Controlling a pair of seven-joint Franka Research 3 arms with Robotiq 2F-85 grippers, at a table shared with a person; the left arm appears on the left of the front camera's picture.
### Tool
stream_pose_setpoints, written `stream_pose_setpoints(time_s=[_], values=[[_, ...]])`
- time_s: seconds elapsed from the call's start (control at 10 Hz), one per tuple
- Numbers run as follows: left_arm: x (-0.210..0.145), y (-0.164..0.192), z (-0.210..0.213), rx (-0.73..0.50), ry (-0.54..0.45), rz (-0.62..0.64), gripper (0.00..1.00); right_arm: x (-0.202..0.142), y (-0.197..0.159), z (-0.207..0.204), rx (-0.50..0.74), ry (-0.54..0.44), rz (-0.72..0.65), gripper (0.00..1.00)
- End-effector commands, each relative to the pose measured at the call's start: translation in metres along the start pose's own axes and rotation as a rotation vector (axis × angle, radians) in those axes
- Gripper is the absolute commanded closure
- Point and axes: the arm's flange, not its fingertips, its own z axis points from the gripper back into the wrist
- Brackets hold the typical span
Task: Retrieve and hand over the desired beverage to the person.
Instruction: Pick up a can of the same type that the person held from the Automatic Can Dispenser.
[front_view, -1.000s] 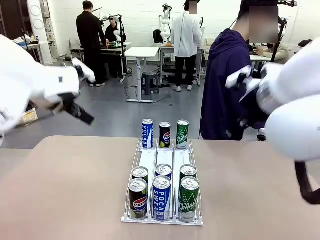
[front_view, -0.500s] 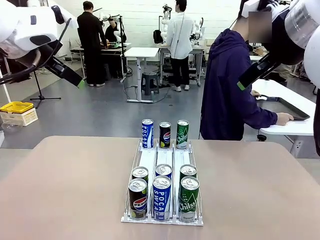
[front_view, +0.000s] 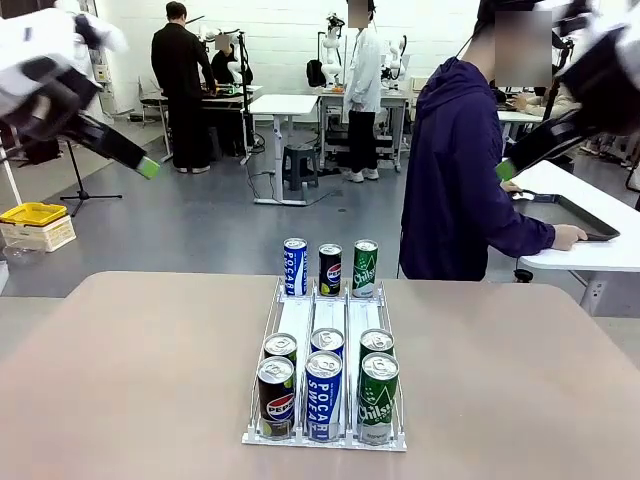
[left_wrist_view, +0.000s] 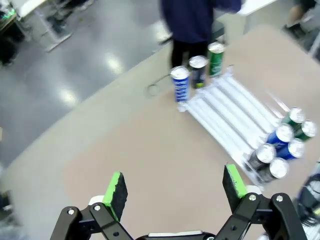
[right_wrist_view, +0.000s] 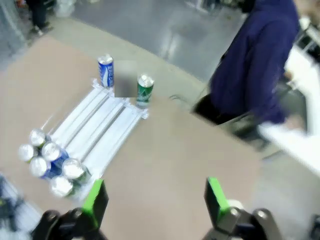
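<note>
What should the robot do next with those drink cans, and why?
Probably lower one gripper toward the near cans in the rack. The left gripper and right gripper hang open and empty high above the table, and every can stands in the rack. The person is turned to a side table, so which drink is wanted cannot be told.

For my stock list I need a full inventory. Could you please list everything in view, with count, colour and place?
table: one, beige, before the robot.
can rack: one, white, three lanes, mid-table.
blue cans: three; two near in middle lane, one far in left lane.
dark cans: three; two near in left lane, one far in middle lane.
green cans: three, right lane; two near, one far.
crate: one, yellow, floor, far left.
side table: one, white, far right.
person: one, dark navy-purple jacket, far side, turned toward side table.
left gripper: one, black with green pads, open, above table.
right gripper: same, open.
</note>
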Motion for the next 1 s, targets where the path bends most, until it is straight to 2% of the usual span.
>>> stream_pose_setpoints(time_s=[0.0,0.1,0.4,0.6,0.8,0.9], values=[[-0.023,0.072,0.049,-0.342,0.016,0.134,0.00,-0.040,-0.075,0.039,0.233,-0.063,-0.231,0.00],[-0.035,0.100,0.064,-0.405,0.011,0.188,0.00,-0.054,-0.097,0.051,0.242,-0.099,-0.287,0.00],[-0.073,0.155,0.108,-0.367,-0.086,0.348,0.00,-0.094,-0.138,0.092,0.192,-0.204,-0.425,0.00],[-0.085,0.160,0.128,-0.323,-0.104,0.379,0.00,-0.108,-0.141,0.115,0.153,-0.228,-0.442,0.00],[-0.089,0.155,0.142,-0.298,-0.120,0.385,0.00,-0.113,-0.139,0.122,0.138,-0.198,-0.445,0.00],[-0.090,0.170,0.135,-0.317,-0.102,0.400,0.00,-0.108,-0.152,0.124,0.138,-0.230,-0.449,0.00]])
